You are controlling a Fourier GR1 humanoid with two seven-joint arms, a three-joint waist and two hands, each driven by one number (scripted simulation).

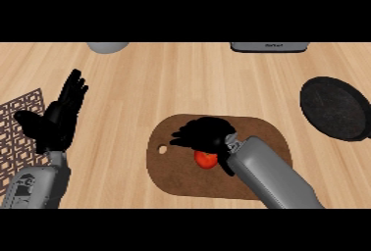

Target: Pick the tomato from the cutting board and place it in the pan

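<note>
A red tomato (206, 159) lies on the brown cutting board (170, 166) in the middle of the counter. My right hand (203, 133) hovers over it with its fingers extended to the left past the tomato, so only the lower part of the fruit shows. Whether the fingers touch it I cannot tell. The dark round pan (334, 108) sits at the right edge, well apart from the board. At the left, my left hand (54, 117) rests open with its fingers pointing up.
A patterned brown mat (18, 115) lies under the left hand at the left edge. A grey rounded object (107, 47) and a dark appliance (270, 47) stand at the counter's far edge. Bare wood separates board and pan.
</note>
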